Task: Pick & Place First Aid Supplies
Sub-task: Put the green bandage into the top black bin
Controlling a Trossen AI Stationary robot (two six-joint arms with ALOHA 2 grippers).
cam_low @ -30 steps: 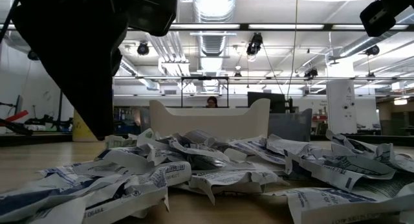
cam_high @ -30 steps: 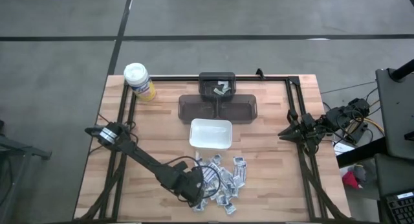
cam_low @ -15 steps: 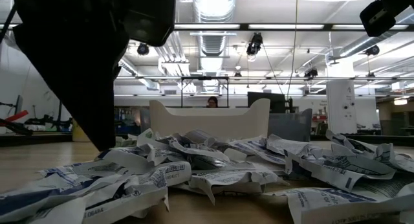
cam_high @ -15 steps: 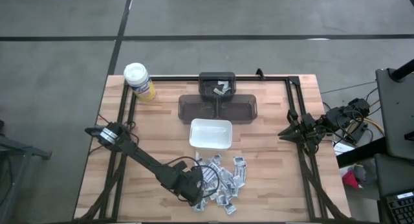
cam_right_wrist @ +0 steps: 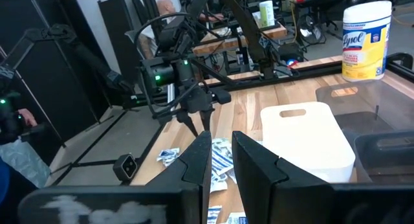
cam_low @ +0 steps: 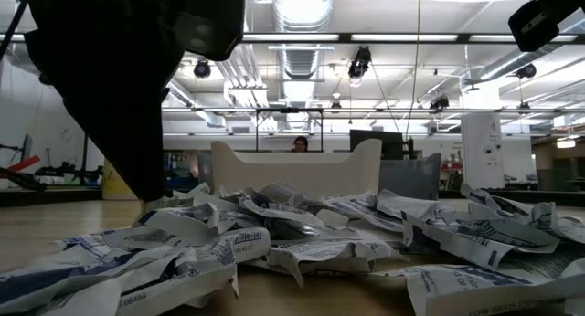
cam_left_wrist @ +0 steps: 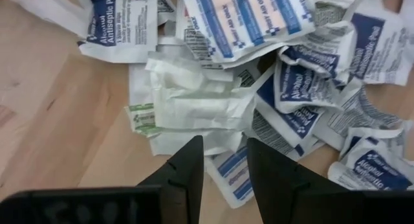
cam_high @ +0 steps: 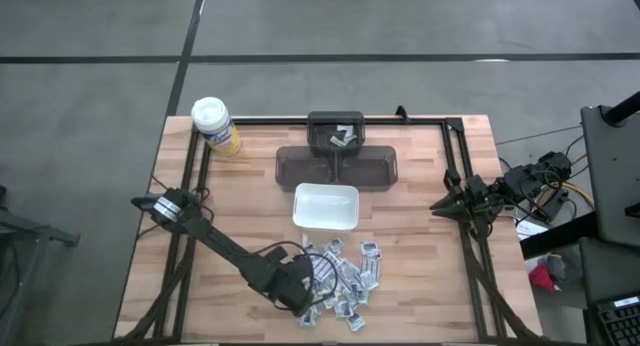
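Left hand (cam_left_wrist: 220, 153) over packets (cam_left_wrist: 272, 88), fingers slightly apart, nothing held.

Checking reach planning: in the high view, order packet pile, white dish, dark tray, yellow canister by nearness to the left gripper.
From the left gripper, at the table's near edge:
1. Packet pile, right beside it, at the pile's left edge.
2. White dish, mid-table, just beyond the pile.
3. Dark tray, behind the dish.
4. Yellow canister, far left corner.
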